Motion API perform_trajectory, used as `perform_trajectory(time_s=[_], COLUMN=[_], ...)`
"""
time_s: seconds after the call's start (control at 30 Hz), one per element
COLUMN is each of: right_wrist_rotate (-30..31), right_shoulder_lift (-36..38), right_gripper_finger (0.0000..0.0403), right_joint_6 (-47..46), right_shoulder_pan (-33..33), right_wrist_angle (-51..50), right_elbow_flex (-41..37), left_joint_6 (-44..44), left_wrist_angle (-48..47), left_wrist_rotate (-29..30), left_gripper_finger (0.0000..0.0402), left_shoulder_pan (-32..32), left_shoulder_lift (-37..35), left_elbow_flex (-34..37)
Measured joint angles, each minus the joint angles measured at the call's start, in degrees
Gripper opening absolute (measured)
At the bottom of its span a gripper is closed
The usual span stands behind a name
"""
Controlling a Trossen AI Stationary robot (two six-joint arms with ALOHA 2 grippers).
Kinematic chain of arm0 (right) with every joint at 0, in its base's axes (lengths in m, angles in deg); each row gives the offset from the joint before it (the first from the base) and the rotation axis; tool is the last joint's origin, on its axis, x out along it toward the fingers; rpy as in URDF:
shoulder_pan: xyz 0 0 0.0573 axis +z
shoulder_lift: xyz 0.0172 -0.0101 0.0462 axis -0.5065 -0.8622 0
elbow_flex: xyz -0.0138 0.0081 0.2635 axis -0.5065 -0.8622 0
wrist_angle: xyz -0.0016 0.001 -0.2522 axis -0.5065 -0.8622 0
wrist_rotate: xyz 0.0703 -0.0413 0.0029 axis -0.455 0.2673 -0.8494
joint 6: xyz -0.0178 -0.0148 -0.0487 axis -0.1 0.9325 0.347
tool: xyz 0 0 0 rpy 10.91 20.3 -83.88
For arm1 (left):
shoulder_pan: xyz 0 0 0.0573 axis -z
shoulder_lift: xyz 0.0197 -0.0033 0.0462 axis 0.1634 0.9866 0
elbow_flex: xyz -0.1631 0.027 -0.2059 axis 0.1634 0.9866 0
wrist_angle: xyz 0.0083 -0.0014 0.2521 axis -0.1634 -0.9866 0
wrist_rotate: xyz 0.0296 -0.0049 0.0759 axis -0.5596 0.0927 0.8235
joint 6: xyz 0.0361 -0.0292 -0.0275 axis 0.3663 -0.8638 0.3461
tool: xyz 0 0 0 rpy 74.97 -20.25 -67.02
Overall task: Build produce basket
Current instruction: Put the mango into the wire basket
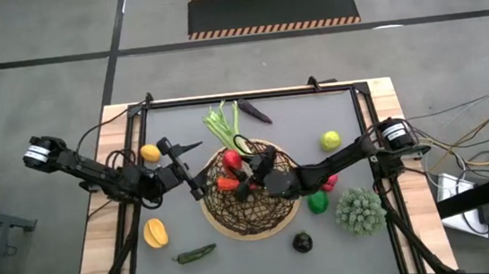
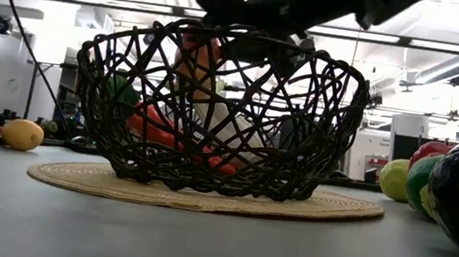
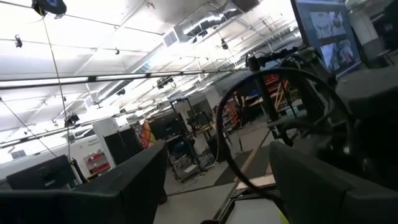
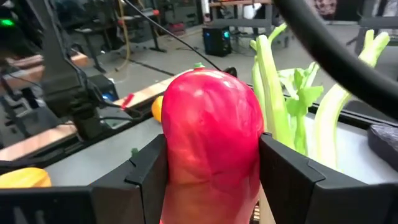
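The dark wicker basket (image 1: pixel 261 214) (image 2: pixel 219 109) sits mid-table on a tan mat. In it lie an orange carrot (image 1: pixel 225 184) and the white end of the celery (image 1: pixel 223 124), whose green stalks stick out over the far rim. My right gripper (image 1: pixel 240 166) (image 4: pixel 211 168) reaches in from the right over the basket, shut on a red pepper (image 1: pixel 231 160). My left gripper (image 1: pixel 199 170) (image 3: pixel 211 186) hovers open just left of the basket's rim, tipped upward and holding nothing. My right gripper pinches the red pepper (image 4: pixel 211 137) between its two fingers (image 4: pixel 146 177), one on each side of its body, with the rounded end sticking out past the fingertips. The fingers come roughly level from the table's right. The pepper (image 2: pixel 196 58) sits at about rim height over the basket's far-left part.
Around the basket lie a lemon, a yellow star fruit, a green chili (image 1: pixel 195 253), an eggplant (image 1: pixel 256 112), a lime (image 1: pixel 330 139), a dark round fruit (image 1: pixel 302 241), a green fruit (image 1: pixel 319 202), a red one (image 1: pixel 331 183) and a spiky green plant (image 1: pixel 360 211).
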Motion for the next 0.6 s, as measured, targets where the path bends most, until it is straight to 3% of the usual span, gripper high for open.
perform_trajectory(time_s=[0.37,0.6], right_wrist_rotate=[0.7,0.7], right_shoulder_lift=[-3.7,-4.4], right_gripper_finger=[0.02,0.0247], right_joint_6=[-2.7,-4.2], right_shoulder_pan=[-0.6,-0.8], right_wrist_angle=[-1.4,-3.6], right_elbow_flex=[2.4,2.6], left_joint_6=[-1.1,-1.1], left_wrist_angle=[-0.2,-0.2], left_wrist_rotate=[-0.1,-0.1], left_gripper_finger=[0.0263,0.0263], left_shoulder_pan=[0.0,0.0], left_shoulder_lift=[-1.6,-1.5], left_elbow_flex=[1.1,1.0])
